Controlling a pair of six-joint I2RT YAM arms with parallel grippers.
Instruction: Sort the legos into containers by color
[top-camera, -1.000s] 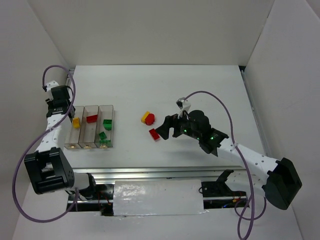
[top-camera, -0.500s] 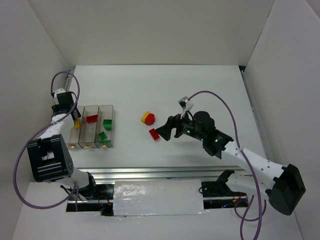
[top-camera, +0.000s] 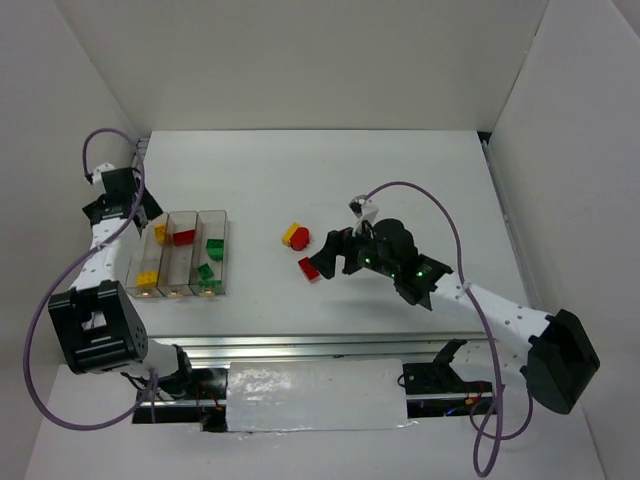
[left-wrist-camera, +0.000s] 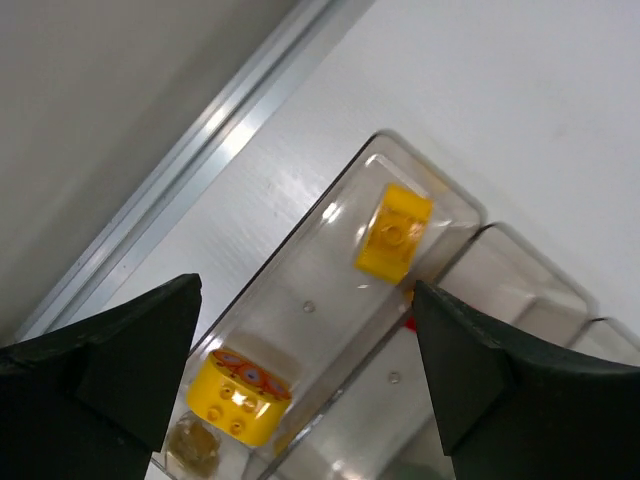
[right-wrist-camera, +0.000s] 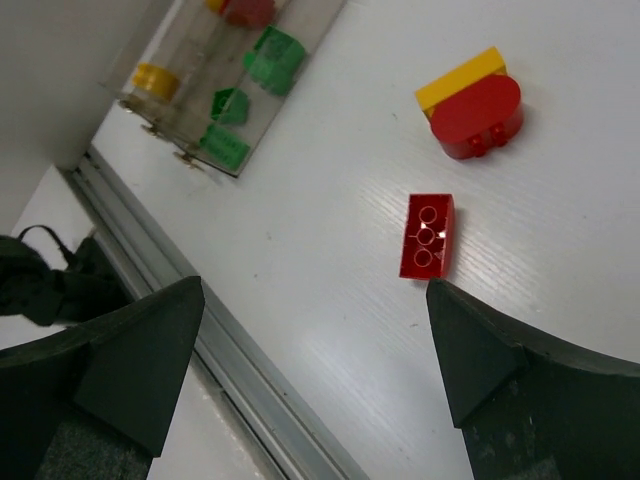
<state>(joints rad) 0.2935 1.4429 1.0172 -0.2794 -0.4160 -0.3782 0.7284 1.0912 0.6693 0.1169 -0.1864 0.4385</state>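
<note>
Red brick (right-wrist-camera: 427, 236) lies on worktop (right-wrist-camera: 330, 260) past tip of right-hand tool finger; red-and-yellow pieces (right-wrist-camera: 472, 105) beyond; containers (right-wrist-camera: 215, 85) upper left.

The containers (right-wrist-camera: 200, 45) are cut off by the top edge in the right wrist view; a red lego (right-wrist-camera: 247, 10) inside them is only partly shown.

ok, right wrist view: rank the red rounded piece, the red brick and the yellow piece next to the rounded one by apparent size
1. red rounded piece
2. red brick, a bit smaller
3. yellow piece, but only a strip of it shows behind the rounded one, so its full size is unsure
</note>
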